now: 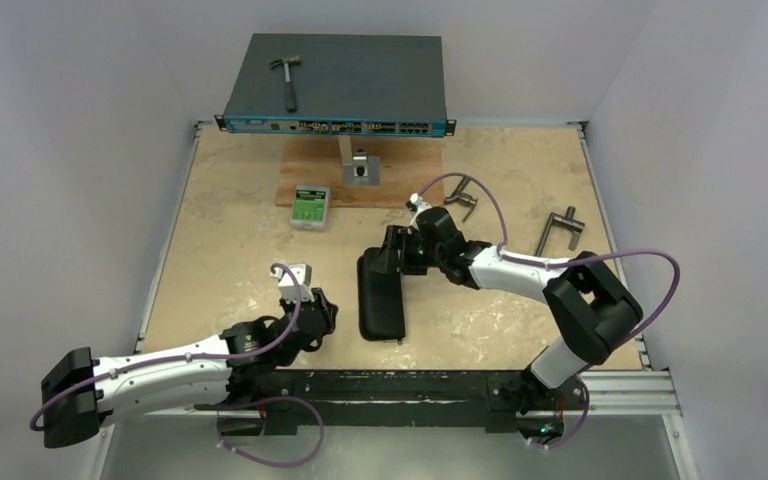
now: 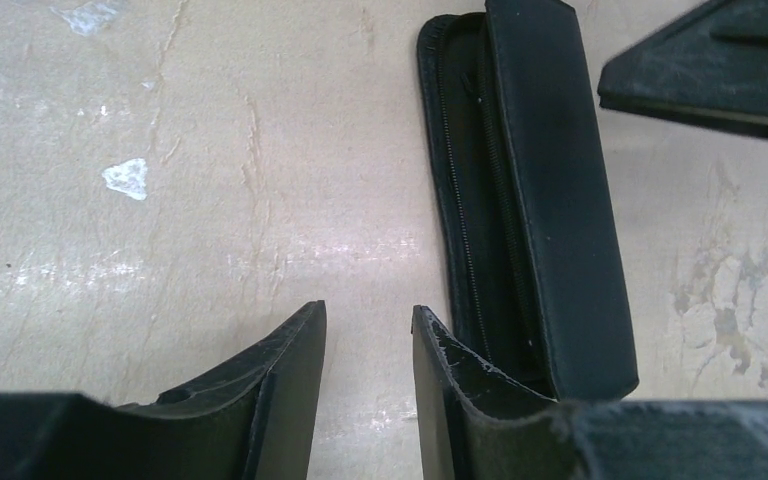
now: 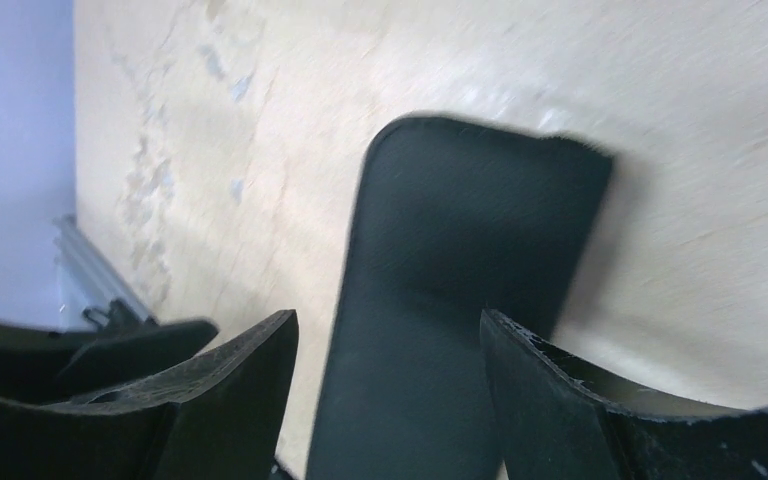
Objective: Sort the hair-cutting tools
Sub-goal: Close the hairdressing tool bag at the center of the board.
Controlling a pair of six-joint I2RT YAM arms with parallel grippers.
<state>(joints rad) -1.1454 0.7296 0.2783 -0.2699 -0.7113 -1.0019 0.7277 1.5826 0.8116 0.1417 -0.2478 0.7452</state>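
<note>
Right end effector [image 1: 388, 256], fingers spread, straddles the upper end of the black zip case [image 1: 380, 300] lying at frame centre on the tabletop [image 1: 230, 220]. Left end effector [image 1: 320, 310], released, is just left of the case's lower end. Hair-cutting tools hidden from view.

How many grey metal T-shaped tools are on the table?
2. One T-shaped tool lies near the table's right edge; the other sits just behind the right arm. More could hide under the arms.
</note>
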